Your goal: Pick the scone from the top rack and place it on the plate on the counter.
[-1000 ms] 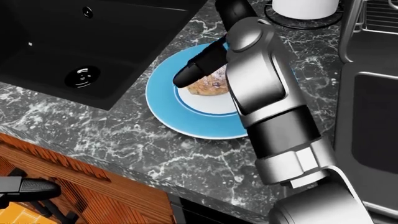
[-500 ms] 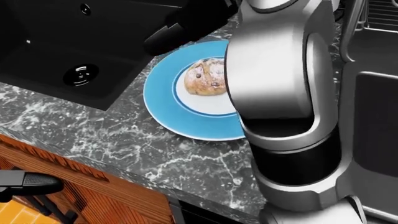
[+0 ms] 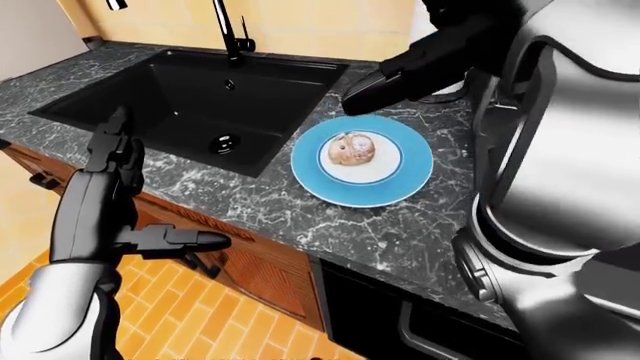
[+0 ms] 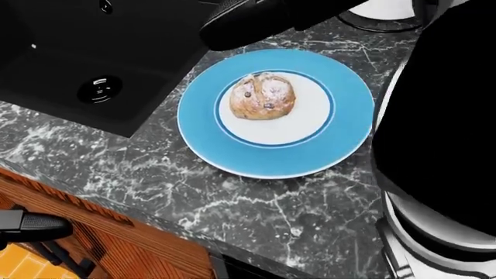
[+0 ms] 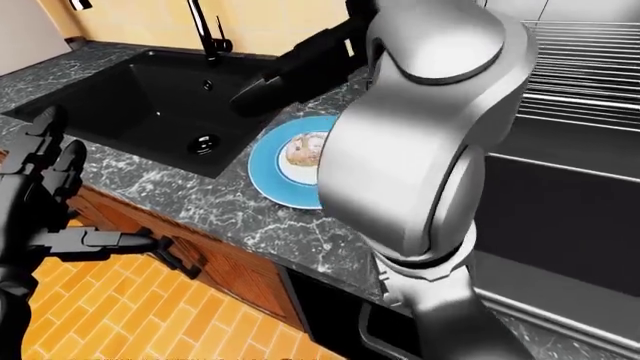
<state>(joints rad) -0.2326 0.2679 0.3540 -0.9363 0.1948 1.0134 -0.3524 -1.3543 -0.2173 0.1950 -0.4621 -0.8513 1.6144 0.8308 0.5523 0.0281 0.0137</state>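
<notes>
Since the scone [image 4: 263, 96] already lay on the white centre of the blue plate [image 4: 202, 136], the placing step looked finished, and what remained was, by my judgement, only to clear the arm from above the plate without brushing it.

Well to the left of the plate, out past the edge of the tabletop [image 3: 300, 217] and over the orange floor, the left robot hand [image 3: 112, 150] hung with its fingers spread, gripping nothing. Behind it and to the left of the plate, the black sink [image 3: 190, 97] sat sunk into the marble, its drain near the corner closest to the plate. Above the plate's upper left rim, the right robot hand [image 3: 395, 75] showed as a dark shape, apart from the scone and holding nothing that I could see; whether its fingers were spread or curled I could not tell.

To the right of the plate, the right arm's grey shell blocked much of the right-eye view, covering half the plate, and appeared in the head view as a flat black mass. The rack was only partly visible beyond it.
</notes>
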